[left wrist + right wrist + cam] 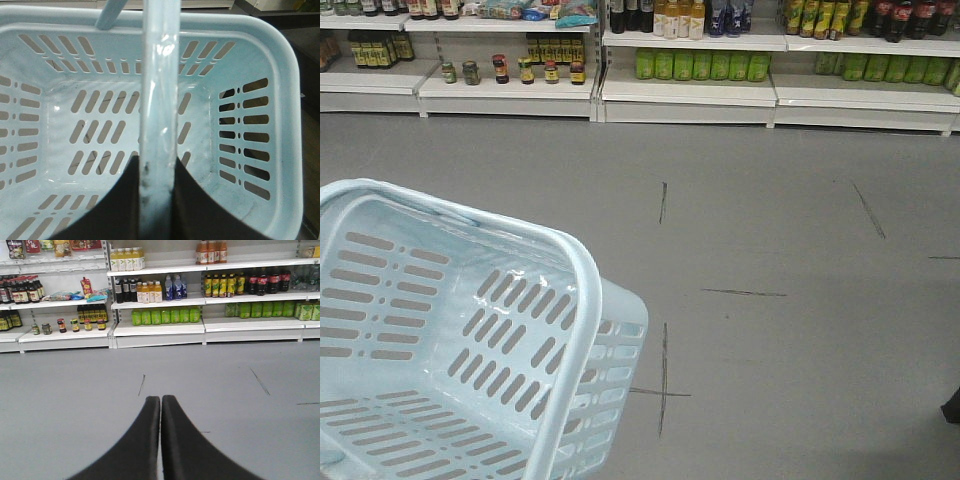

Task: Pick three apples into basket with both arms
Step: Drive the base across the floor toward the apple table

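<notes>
The pale blue basket (620, 330) hangs tilted at the lower left of the front view, its slotted inside bare of fruit. In the left wrist view my left gripper (159, 165) is shut on the basket's handle (160, 90), which runs straight up between the two black fingers above the basket's floor (65, 170). My right gripper (160, 399) is shut with nothing in it, its fingertips pressed together and pointing over the grey floor toward the shelves. No apples show in any view.
White store shelves (690, 95) line the far wall, stocked with green bottles (165, 316), jars (510, 70) and drink bottles. Grey floor (790, 250) with thin dark marks lies between me and the shelves. A dark object (952, 405) pokes in at the right edge.
</notes>
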`<state>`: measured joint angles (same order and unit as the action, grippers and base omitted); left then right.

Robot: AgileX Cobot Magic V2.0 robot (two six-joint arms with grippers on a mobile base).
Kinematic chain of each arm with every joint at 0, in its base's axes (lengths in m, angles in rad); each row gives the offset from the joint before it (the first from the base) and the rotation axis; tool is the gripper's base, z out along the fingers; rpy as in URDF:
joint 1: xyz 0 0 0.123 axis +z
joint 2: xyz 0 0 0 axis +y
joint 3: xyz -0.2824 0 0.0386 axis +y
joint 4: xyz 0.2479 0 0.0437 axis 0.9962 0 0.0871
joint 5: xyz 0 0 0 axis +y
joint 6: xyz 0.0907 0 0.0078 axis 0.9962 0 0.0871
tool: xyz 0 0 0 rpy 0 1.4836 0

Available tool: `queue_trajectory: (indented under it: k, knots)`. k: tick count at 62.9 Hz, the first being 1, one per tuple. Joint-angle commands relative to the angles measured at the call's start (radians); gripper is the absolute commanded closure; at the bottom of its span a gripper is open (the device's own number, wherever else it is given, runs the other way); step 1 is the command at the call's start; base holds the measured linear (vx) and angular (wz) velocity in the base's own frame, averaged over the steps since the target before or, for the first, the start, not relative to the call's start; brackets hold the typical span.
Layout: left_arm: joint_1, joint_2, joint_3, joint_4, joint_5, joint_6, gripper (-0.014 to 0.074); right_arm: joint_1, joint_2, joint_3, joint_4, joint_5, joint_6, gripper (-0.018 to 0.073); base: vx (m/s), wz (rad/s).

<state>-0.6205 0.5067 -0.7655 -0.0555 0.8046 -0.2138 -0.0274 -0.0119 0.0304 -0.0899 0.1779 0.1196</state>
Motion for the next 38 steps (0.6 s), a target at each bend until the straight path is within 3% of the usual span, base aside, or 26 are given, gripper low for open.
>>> queue_trajectory:
  k: [1,38]
  knots:
    - [-0.001,0.003,-0.025,-0.002,-0.107,-0.007,0.0603,0.004,-0.006,0.012,-0.006,-0.075,-0.003,0.0568,0.30,-0.09]
    - [-0.001,0.003,-0.025,-0.002,-0.107,-0.007,0.0603,0.004,-0.006,0.012,-0.006,-0.075,-0.003,0.0568,0.29,-0.22]
